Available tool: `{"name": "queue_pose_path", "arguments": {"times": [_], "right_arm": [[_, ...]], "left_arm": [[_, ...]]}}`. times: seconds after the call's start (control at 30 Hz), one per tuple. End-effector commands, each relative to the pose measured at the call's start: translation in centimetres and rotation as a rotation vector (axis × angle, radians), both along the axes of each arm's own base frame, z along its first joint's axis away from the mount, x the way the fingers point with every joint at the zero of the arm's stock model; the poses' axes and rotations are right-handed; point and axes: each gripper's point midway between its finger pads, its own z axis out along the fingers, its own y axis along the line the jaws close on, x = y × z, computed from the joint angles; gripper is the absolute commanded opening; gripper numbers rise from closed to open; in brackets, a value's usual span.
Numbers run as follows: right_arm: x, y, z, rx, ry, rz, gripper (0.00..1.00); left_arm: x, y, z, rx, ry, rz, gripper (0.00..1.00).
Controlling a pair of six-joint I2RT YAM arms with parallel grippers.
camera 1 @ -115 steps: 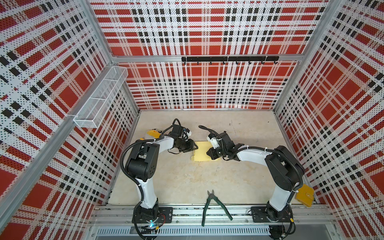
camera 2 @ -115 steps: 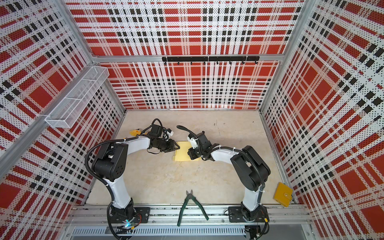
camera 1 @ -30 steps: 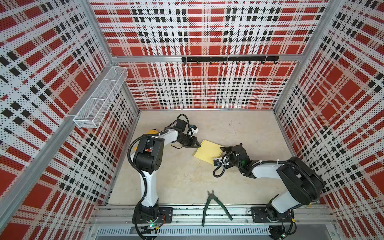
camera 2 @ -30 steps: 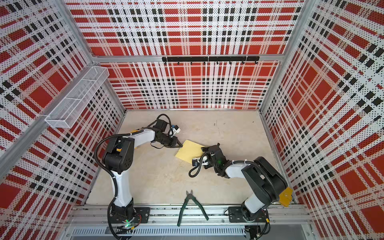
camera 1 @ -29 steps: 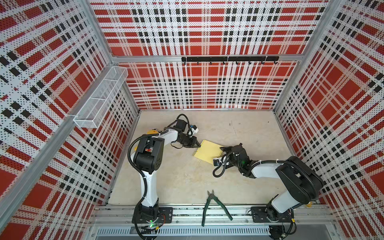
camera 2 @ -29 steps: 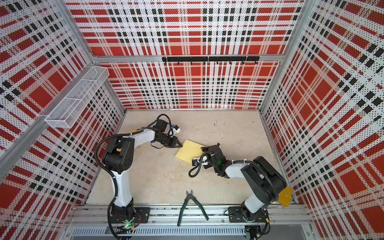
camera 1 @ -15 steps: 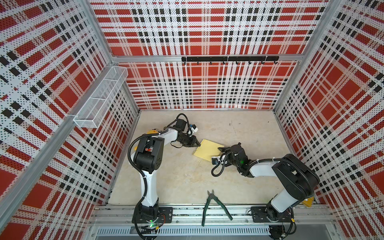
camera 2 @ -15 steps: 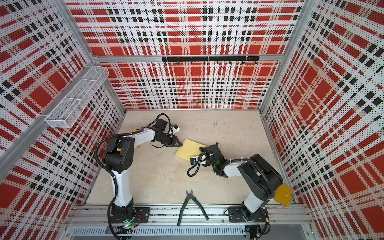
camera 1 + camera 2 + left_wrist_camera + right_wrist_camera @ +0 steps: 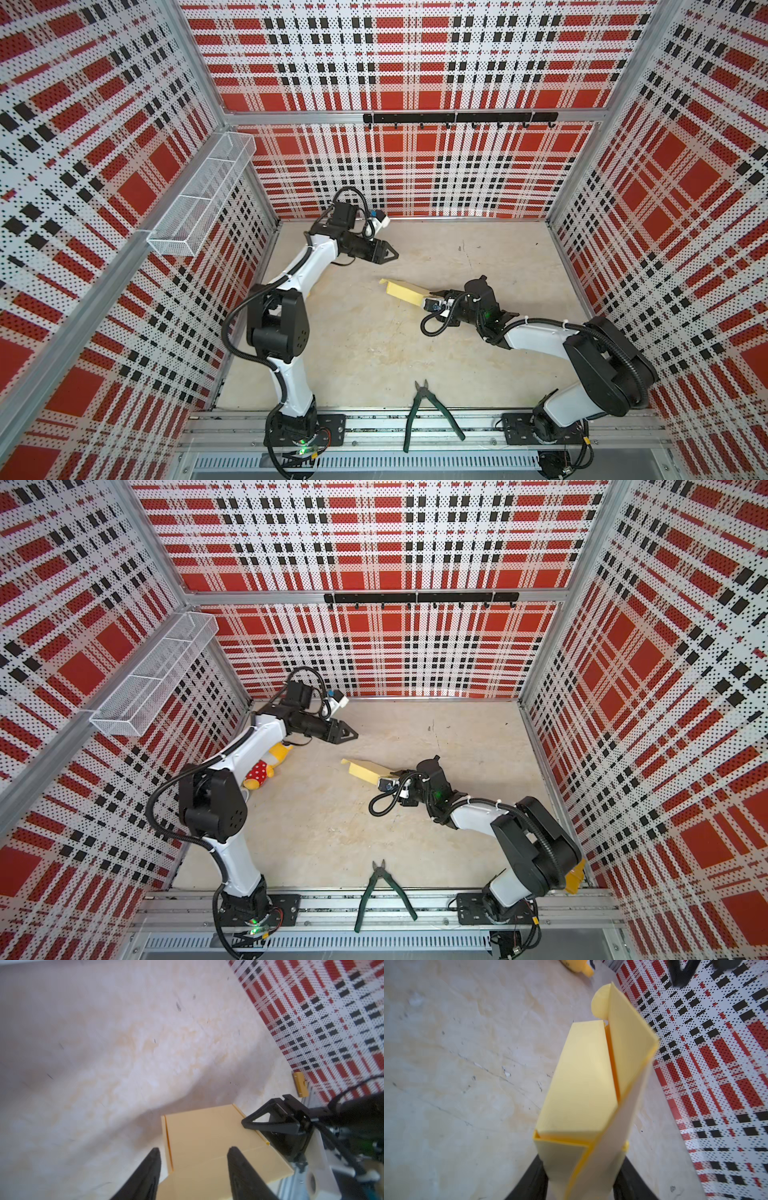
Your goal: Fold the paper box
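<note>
The paper box (image 9: 404, 289), pale yellow and partly folded, is held off the floor near the middle in both top views, tilted on edge (image 9: 365, 770). My right gripper (image 9: 428, 297) is closing on its near end. In the right wrist view the black fingers (image 9: 536, 1169) clamp the box (image 9: 581, 1088) from both sides, with one long flap standing loose. My left gripper (image 9: 390, 253) hovers apart from the box, toward the far left, and is open. In the left wrist view its gripper (image 9: 193, 1150) holds nothing, and the box (image 9: 207, 1134) lies beyond the tips.
Green pliers (image 9: 428, 409) lie at the front edge. A yellow plush toy (image 9: 266, 764) with a red spotted part lies by the left arm. A mustard pouch (image 9: 575, 877) leans at the front right corner. A wire basket (image 9: 203, 199) hangs on the left wall.
My left gripper opened, let go of the box and drew back from it. My right gripper opened wider, began closing on the box's near end and tilted it up on edge.
</note>
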Motion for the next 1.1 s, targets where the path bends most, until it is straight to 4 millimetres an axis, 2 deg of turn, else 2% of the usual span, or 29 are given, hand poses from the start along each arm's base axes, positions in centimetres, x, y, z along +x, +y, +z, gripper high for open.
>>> {"name": "queue_pose_path", "arguments": {"times": [0.0,0.07,0.13,0.27,0.47,0.7,0.73,0.8,1.07], "right_arm": [[-1.6,1.8,2.4,0.194,0.177,0.073,0.45],[-1.9,2.2,2.5,0.236,0.23,0.085,0.43],[-2.0,2.4,2.6,0.293,0.275,0.098,0.43],[-2.4,2.7,2.5,0.382,0.353,0.122,0.41],[-2.9,3.1,1.6,0.414,0.41,0.149,0.41],[-2.9,3.4,0.9,0.408,0.431,0.162,0.41],[-2.9,3.5,0.8,0.405,0.434,0.163,0.41],[-2.9,3.5,0.7,0.401,0.431,0.167,0.41],[-2.8,3.7,0.4,0.389,0.439,0.177,0.41]], "left_arm": [[-4.2,-0.2,4.4,0.034,-0.266,-0.257,0.69],[-5.7,-0.5,4.9,0.054,-0.353,-0.355,0.75],[-6.8,-0.9,4.3,0.091,-0.373,-0.431,0.77],[-8.1,-1.0,2.2,0.174,-0.368,-0.546,0.78],[-9.5,-0.1,-1.1,0.311,-0.365,-0.687,0.86],[-10.1,0.8,-4.2,0.396,-0.356,-0.794,0.9],[-10.9,-0.1,-4.6,0.394,-0.359,-0.838,0.9],[-11.2,0.1,-5.4,0.411,-0.351,-0.863,0.9],[-10.4,0.0,-8.7,0.456,-0.317,-0.916,0.91]]}}
